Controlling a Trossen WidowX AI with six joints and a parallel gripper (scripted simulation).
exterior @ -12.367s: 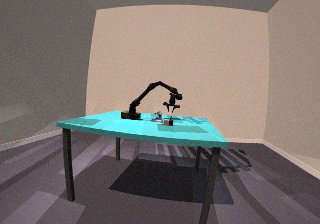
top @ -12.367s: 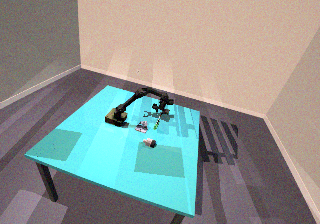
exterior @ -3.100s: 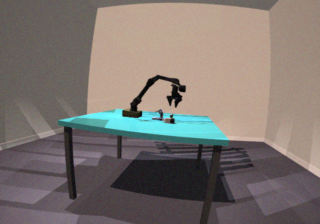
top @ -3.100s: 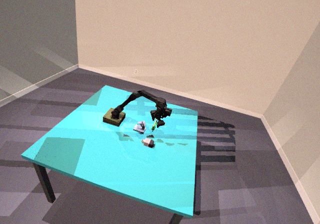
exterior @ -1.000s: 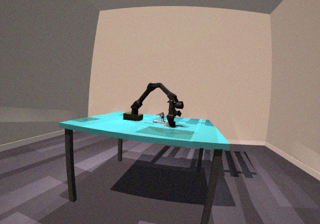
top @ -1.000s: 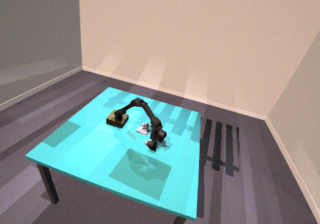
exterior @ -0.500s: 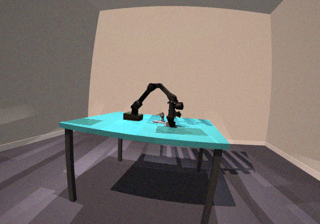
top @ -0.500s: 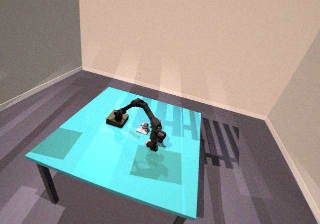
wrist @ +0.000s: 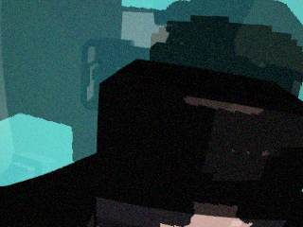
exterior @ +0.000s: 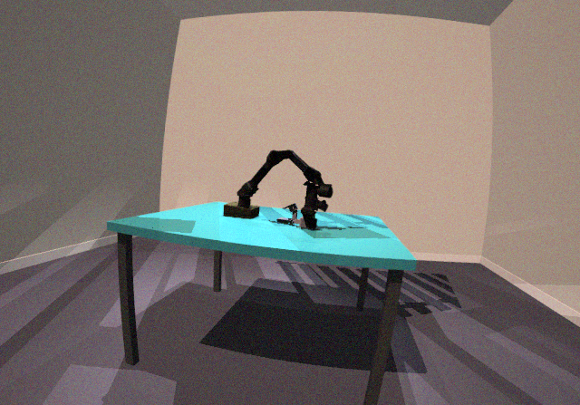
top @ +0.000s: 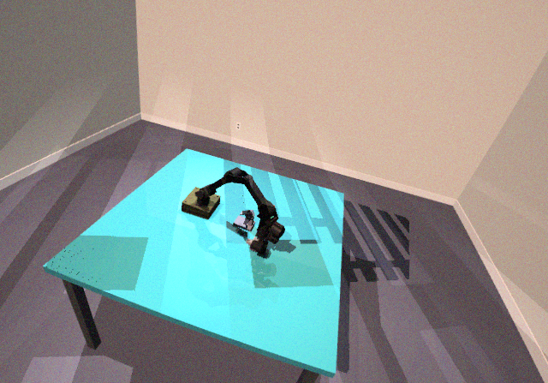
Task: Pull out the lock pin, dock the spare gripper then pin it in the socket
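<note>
My gripper (top: pixel 259 247) (exterior: pixel 310 226) is down at the table top, right of the mount, and is shut on the spare gripper (top: pixel 251 240) (wrist: pixel 189 132). The mount (top: pixel 243 220) (exterior: pixel 291 210) is a small grey block with a socket. It stands just behind and to the left of my gripper, and part of it shows grey at the top of the wrist view (wrist: pixel 136 28). I cannot make out the lock pin.
The arm's base (top: pixel 201 202) (exterior: pixel 241 210) sits on an olive block at the back left of the turquoise table (top: pixel 133 219) (exterior: pixel 197 232). The table's right edge lies a little beyond my gripper.
</note>
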